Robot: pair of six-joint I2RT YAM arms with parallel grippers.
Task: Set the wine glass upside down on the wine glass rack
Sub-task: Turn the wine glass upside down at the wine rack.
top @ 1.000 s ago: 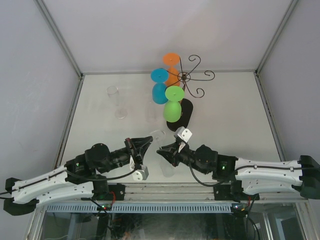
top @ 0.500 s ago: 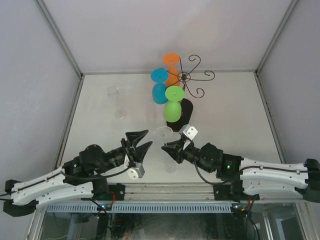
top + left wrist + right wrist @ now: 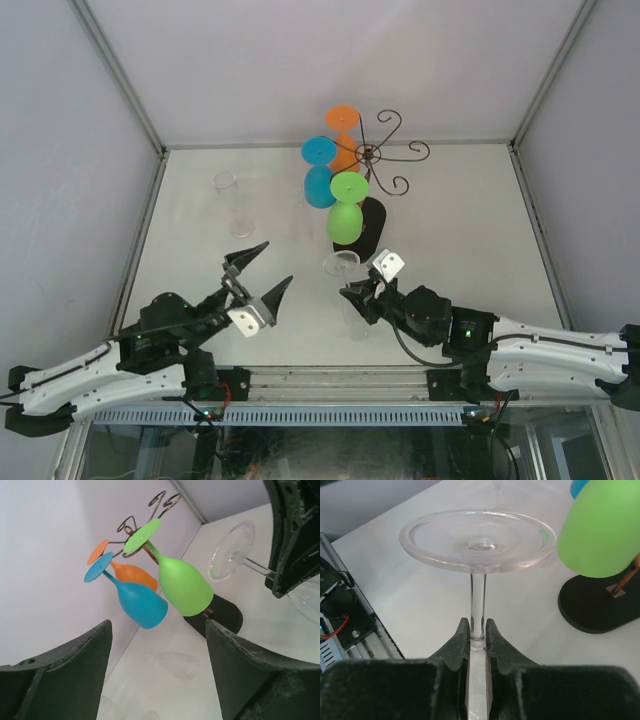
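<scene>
A clear wine glass [image 3: 477,540] is held upside down by its stem, foot up and toward the rack, bowl below the fingers. My right gripper [image 3: 478,630] is shut on that stem; the top view shows this gripper [image 3: 352,293] under the glass foot [image 3: 341,264]. The wine glass rack [image 3: 378,152] stands behind on its black oval base [image 3: 370,225], and its wire [image 3: 160,502] also shows from the left wrist. Orange [image 3: 343,118], blue [image 3: 320,185] and green [image 3: 345,222] glasses hang on it. My left gripper [image 3: 277,262] is open and empty, left of the clear glass [image 3: 231,550].
A tall clear glass [image 3: 230,200] stands at the table's left rear. Another faint clear glass [image 3: 303,218] is just left of the rack base. White enclosure walls [image 3: 90,150] close the table on three sides. The green glass [image 3: 600,535] hangs close ahead of the right gripper.
My left gripper has opened and drawn back to the left, away from the clear glass. The right gripper keeps the stem and has shifted slightly right with the glass.
</scene>
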